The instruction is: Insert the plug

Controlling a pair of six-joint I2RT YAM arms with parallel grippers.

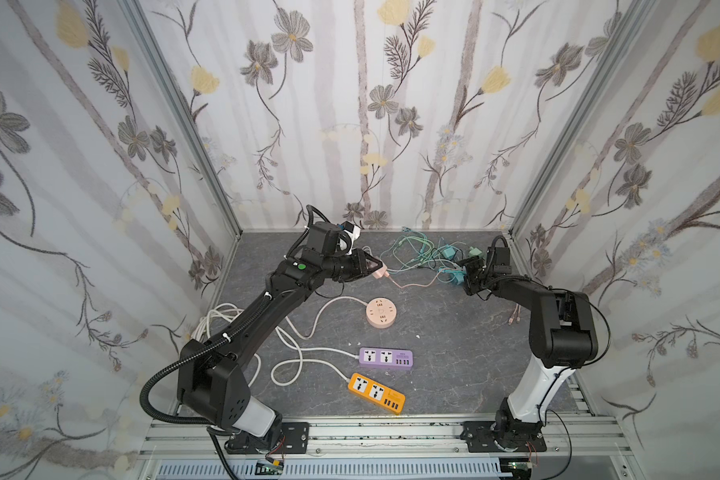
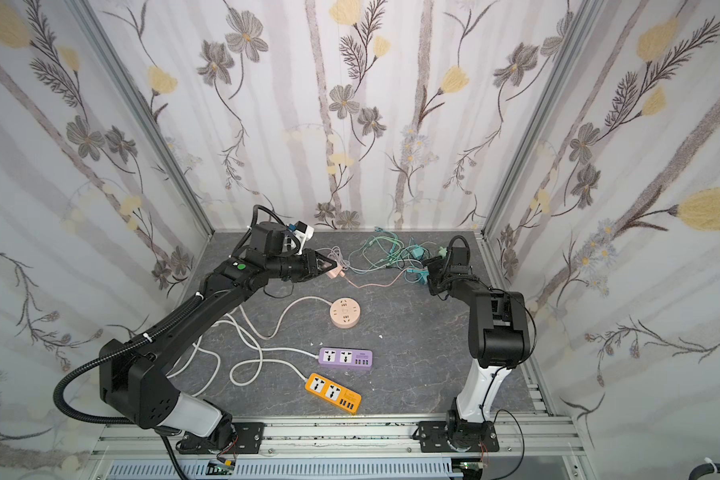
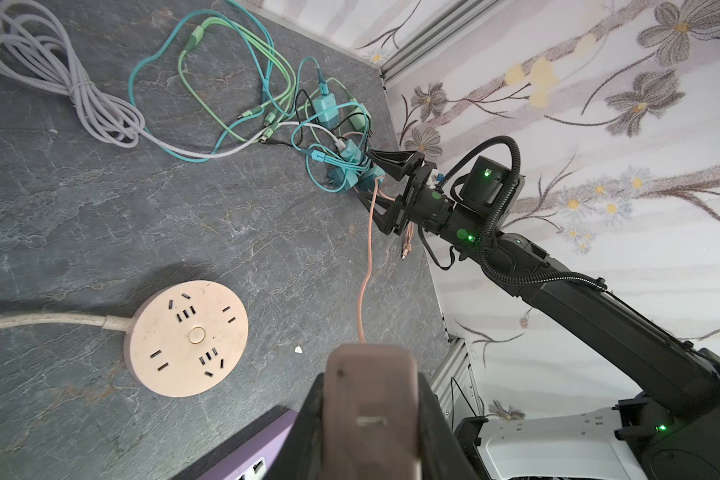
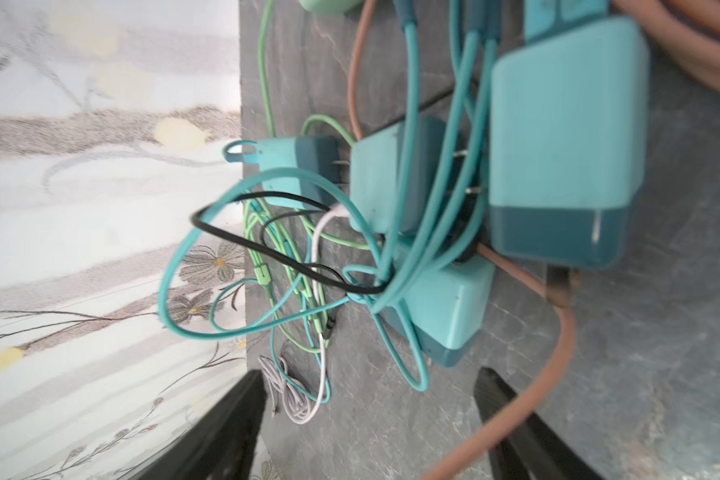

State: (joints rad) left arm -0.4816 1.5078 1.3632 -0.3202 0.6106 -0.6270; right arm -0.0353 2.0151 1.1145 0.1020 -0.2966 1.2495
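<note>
Pink plug [image 3: 371, 399]: small, light, hard-shelled, probably slick on its smooth sides. Clamped across the body by left hand [image 1: 374, 266], apparently raised off the bench [image 1: 454, 353], just beyond the round pink socket [image 1: 380, 312]. Best gripped mid-body, prongs left clear. Trails a thin, limp pink cable [image 3: 364, 299] toward the teal chargers [image 4: 566, 137]; may tug during insertion. Right hand [image 4: 368, 374]: jaws apart, empty, at that tangle.

Table top [image 1: 454, 365]: matt grey, stone-look with pale veins.
Round socket [image 1: 381, 312]: smooth matt pink plastic (a little scuffed).
Pink plug [image 3: 371, 386]: smooth matt plastic.
Teal chargers [image 4: 566, 124]: smooth two-tone plastic, slight sheen.
Walls [image 1: 100, 166]: woven-looking floral cloth.
Frame rails [image 1: 391, 430], 6 o'clock of the table: bare ribbed metal.
</note>
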